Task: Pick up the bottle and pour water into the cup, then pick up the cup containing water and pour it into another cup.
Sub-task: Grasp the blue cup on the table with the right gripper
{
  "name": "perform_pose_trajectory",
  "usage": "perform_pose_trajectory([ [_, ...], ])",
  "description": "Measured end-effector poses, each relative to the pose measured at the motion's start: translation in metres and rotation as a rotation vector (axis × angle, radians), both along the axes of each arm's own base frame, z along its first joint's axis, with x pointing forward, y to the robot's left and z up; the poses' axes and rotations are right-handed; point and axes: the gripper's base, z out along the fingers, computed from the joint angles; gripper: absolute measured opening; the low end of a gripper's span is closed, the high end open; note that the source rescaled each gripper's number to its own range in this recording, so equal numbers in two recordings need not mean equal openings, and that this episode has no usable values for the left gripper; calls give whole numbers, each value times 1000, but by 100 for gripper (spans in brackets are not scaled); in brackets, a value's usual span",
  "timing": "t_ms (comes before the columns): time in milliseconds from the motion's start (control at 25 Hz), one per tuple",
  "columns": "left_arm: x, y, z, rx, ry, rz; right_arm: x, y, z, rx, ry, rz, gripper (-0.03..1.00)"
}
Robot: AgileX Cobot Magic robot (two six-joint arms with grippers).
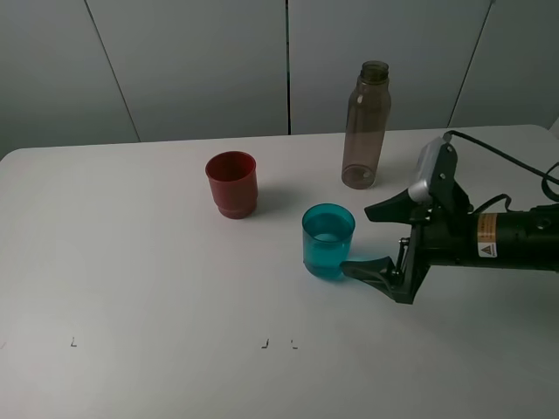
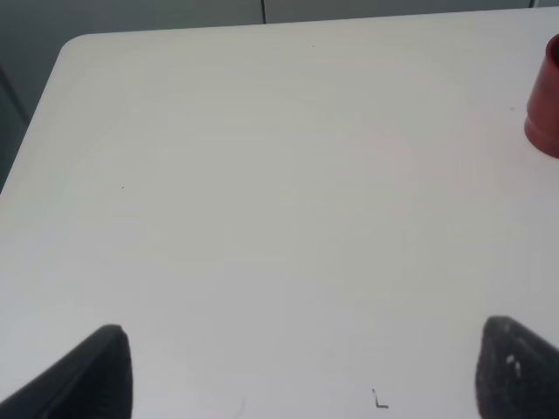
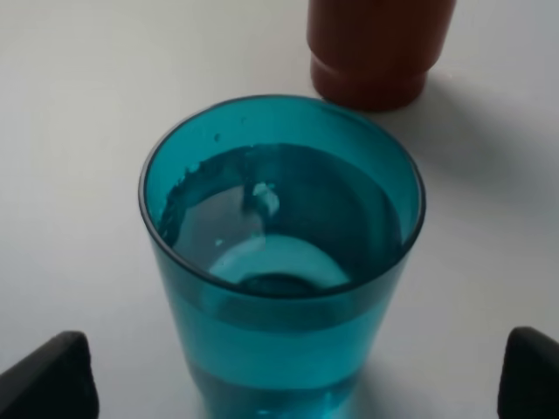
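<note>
The teal translucent cup (image 1: 328, 242) stands upright near the table's middle and holds water; it fills the right wrist view (image 3: 279, 262). My right gripper (image 1: 356, 240) is open just to its right, with the jaws level with the cup and its fingertips (image 3: 44, 375) at either side. The red cup (image 1: 231, 183) stands upright to the cup's left and farther back, and shows in the right wrist view (image 3: 380, 52) and at the edge of the left wrist view (image 2: 546, 96). The grey-brown bottle (image 1: 367, 127) stands upright behind. My left gripper (image 2: 301, 375) is open and empty over bare table.
The white table (image 1: 131, 262) has small black marks (image 1: 264, 345) near its front edge. A grey panelled wall (image 1: 192, 61) runs behind the table. The right arm's cable (image 1: 515, 161) loops over the table at the far right.
</note>
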Motion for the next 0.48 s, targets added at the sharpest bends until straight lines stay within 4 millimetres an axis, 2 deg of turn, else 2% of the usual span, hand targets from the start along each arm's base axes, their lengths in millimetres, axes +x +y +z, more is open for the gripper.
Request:
perform_pose_trajectory([
  [240,0,0,0,0,0,0,5,2,-8,5,18,11,100],
  [480,0,0,0,0,0,0,10,14,-16,6,26,65,100],
])
